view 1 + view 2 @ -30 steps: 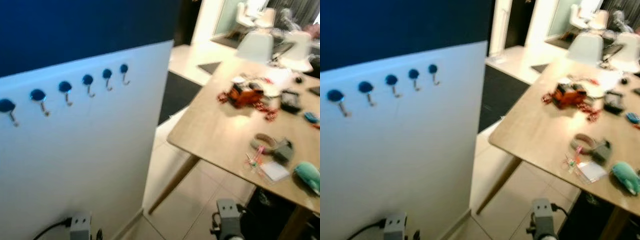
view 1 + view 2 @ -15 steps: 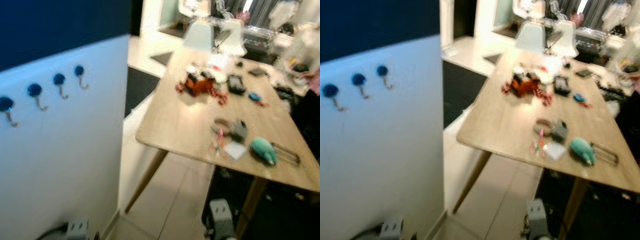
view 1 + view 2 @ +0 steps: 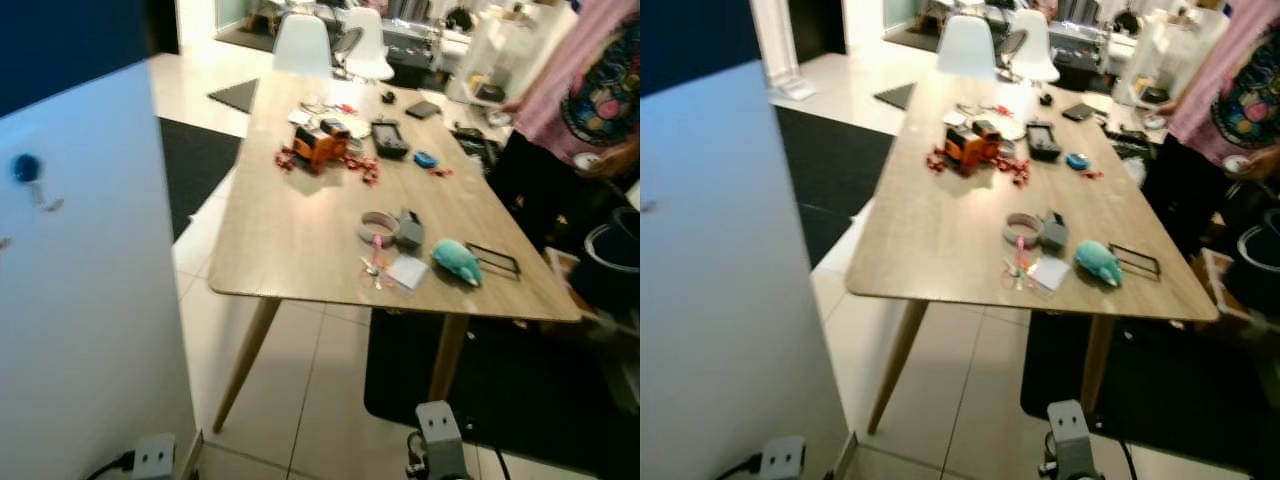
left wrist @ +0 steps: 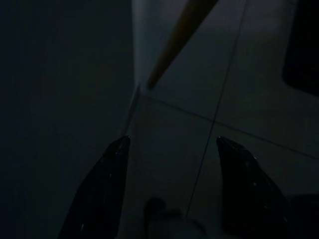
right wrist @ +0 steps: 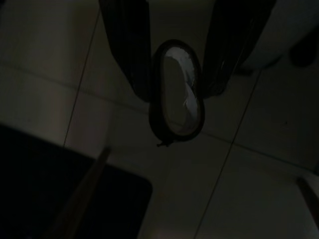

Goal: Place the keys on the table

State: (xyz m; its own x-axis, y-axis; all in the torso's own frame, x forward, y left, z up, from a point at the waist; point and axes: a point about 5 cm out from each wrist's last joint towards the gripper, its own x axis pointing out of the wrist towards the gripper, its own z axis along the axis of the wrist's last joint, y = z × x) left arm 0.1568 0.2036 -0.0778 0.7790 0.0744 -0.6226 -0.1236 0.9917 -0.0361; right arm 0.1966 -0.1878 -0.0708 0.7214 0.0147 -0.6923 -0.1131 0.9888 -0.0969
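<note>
Right gripper [image 5: 177,74] low over tiled floor [image 5: 45,99], fingers clamped on keys [image 5: 177,92]: dark oval fob, pale face. Left gripper [image 4: 172,149] idle, fingers spread wide, holding nothing. Ahead, wooden table [image 3: 290,240] with clutter; person [image 3: 590,70] at its right side.

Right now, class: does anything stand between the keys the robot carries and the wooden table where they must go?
Nothing visible blocks the way. The right gripper holds the keys low over the tiled floor. The table stands ahead, its near left part bare; a person stands at its far right side.
</note>
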